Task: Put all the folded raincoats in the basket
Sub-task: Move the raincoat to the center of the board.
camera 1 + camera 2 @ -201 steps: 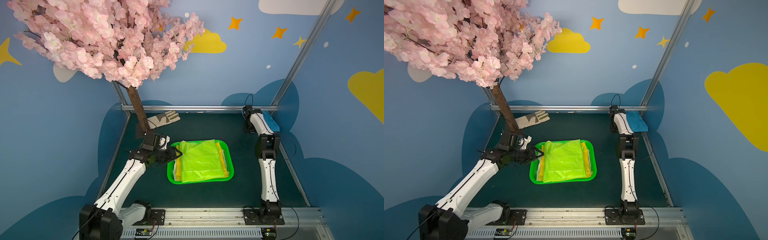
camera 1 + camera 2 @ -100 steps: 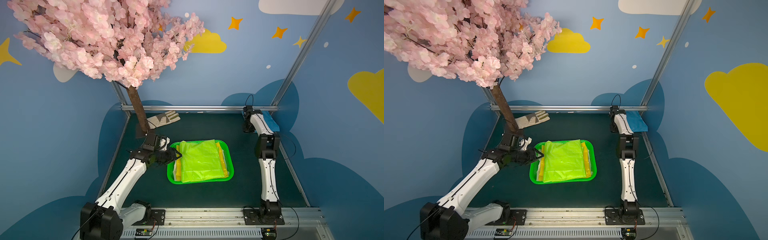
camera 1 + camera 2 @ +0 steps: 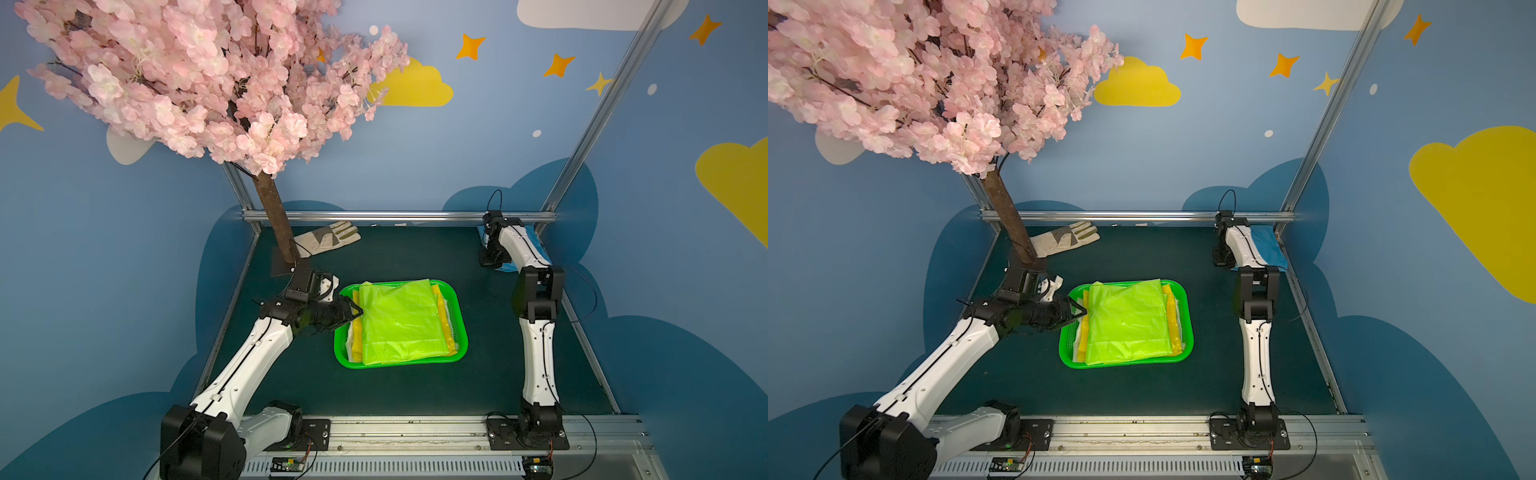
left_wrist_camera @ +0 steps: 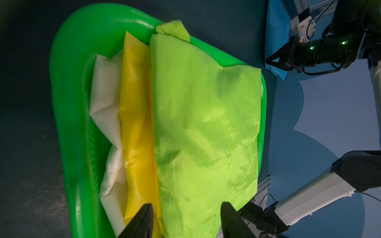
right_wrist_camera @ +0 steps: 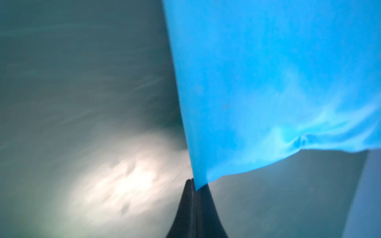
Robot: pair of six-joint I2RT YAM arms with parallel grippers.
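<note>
The bright green basket (image 3: 399,365) (image 3: 1125,365) (image 4: 68,115) sits mid-table. On top of its stack lies a lime folded raincoat (image 3: 399,320) (image 3: 1125,320) (image 4: 206,127). My left gripper (image 3: 353,311) (image 3: 1079,311) (image 4: 186,206) hovers open over the basket's left rim, its fingers straddling the lime sheet's edge without pinching it. At the far right corner lies a blue folded raincoat (image 3: 536,245) (image 3: 1268,249) (image 5: 268,82). My right gripper (image 3: 488,259) (image 3: 1221,259) (image 5: 192,181) is shut on one corner of it.
Yellow (image 4: 136,127) and white (image 4: 107,103) folded raincoats lie under the lime one. A pale work glove (image 3: 328,241) rests at the back left beside the tree trunk (image 3: 276,224), with pink blossom overhead. Metal rails (image 3: 399,216) edge the dark mat.
The right gripper's jaws have closed on the blue raincoat's corner. Both arms have stayed almost where they were.
</note>
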